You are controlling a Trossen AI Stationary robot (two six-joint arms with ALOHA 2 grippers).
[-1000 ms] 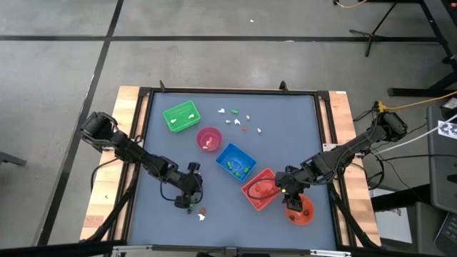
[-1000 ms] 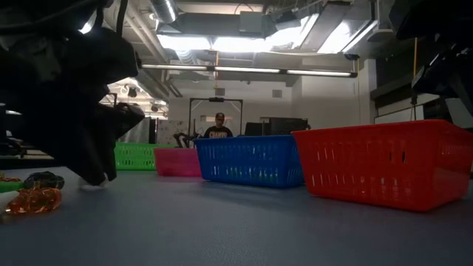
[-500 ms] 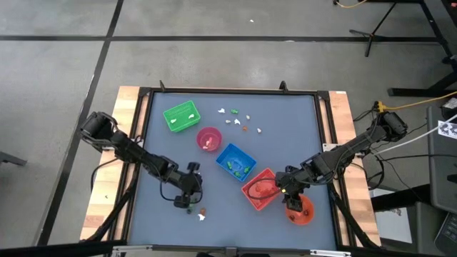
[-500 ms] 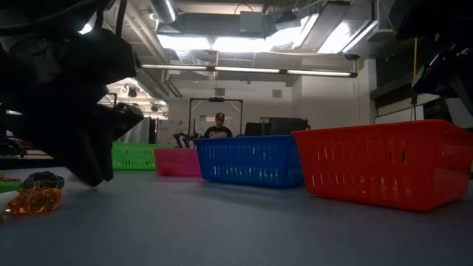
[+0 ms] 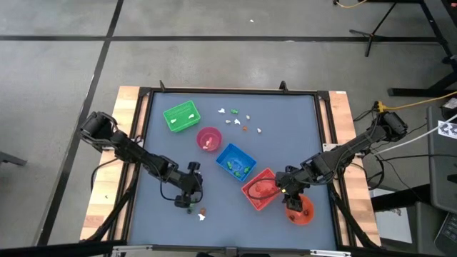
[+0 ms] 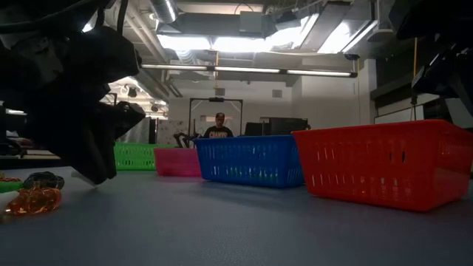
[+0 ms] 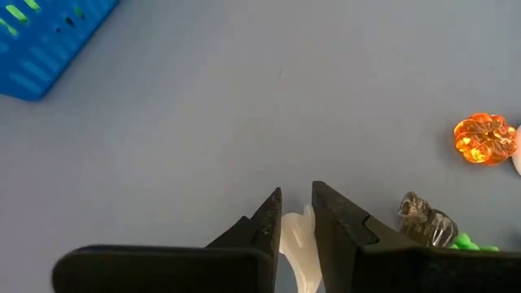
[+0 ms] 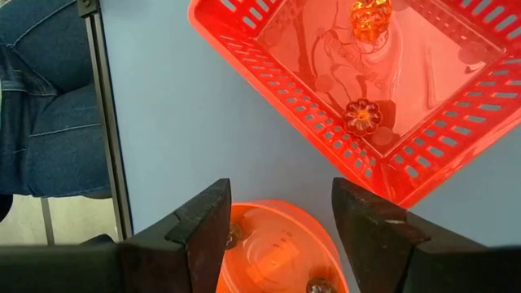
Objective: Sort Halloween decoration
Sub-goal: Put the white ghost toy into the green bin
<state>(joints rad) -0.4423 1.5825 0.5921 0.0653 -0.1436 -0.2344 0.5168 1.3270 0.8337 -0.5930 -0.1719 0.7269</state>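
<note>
We see the grey table (image 5: 285,121) with the red tray (image 5: 258,189), blue tray (image 5: 235,162), green tray (image 5: 181,116), pink bowl (image 5: 208,138) and orange bowl (image 5: 299,210) spread across it, and most of the unsorted trinkets (image 5: 235,118) still lie near the far edge beyond the pink bowl. Our left gripper (image 7: 296,213) is down at the near edge, its fingers drawn close on either side of a small white trinket (image 7: 298,236); we judge the pinch is being taken but cannot tell if it is secure. The main risk, as we read it, is that the piece is thin and gripped near its edge, so it may squirt out or twist on the lift and drop among its neighbours. Those neighbours sit just beside: a clear grey trinket (image 7: 425,217), a green trinket (image 7: 468,242) and an orange pumpkin trinket (image 7: 483,137); a sideways drag could scatter them or carry one along into the wrong container. Our right gripper (image 8: 281,216) waits with fingers half open above the orange bowl, near the red tray's corner, and any swing could nudge either.
</note>
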